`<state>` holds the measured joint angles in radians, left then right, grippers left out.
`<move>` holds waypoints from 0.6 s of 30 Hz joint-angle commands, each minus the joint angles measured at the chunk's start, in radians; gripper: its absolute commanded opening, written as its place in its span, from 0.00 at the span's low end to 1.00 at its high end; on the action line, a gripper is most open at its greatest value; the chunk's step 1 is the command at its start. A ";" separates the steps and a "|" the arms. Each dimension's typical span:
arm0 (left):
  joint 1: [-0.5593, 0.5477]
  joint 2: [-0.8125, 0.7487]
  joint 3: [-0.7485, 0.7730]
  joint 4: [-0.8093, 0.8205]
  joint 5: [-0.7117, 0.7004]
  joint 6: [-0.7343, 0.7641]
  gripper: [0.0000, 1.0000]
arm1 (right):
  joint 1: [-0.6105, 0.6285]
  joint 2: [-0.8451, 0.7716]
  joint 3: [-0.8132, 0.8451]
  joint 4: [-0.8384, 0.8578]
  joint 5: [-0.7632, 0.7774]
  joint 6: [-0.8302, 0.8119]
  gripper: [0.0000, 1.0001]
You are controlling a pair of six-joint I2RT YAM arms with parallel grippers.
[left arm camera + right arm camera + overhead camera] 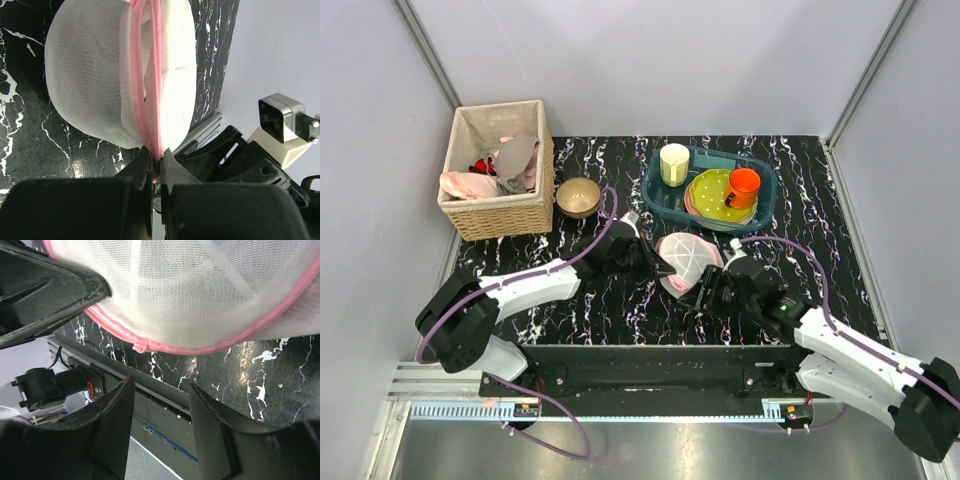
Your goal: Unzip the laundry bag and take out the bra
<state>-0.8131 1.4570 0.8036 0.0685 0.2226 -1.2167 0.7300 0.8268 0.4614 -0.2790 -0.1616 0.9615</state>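
While the black marbled table (pixel 640 312) carries a wicker basket (pixel 500 215) at its far left and a blue tray (pixel 658 200) further right, we see the laundry bag (pixel 685 258) near the middle, in front of the tray, between both arms. Our left gripper (pixel 156 167) is clamped on the bag's pink zipper trim (pixel 150 75). Our right gripper (pixel 161 385) sits just under the mesh, its fingers spread apart. We cannot make out the bra through the mesh.

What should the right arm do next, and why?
Probably ease the right end effector up to the small pink tab on the laundry bag and close on it: its jaws stand open just below, while the left end effector pinches the pink trim.
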 commanded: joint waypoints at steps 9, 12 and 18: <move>-0.024 -0.056 -0.001 0.028 -0.020 -0.006 0.00 | 0.039 0.149 0.060 0.219 0.079 -0.006 0.57; -0.031 -0.070 -0.020 0.045 -0.025 -0.020 0.00 | 0.039 0.146 0.042 0.305 0.073 0.026 0.57; -0.037 -0.078 -0.052 0.071 -0.031 -0.033 0.00 | 0.039 0.178 0.036 0.350 0.069 0.048 0.46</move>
<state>-0.8379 1.4075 0.7757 0.0814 0.1959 -1.2320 0.7582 0.9901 0.4721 -0.0242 -0.1158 0.9855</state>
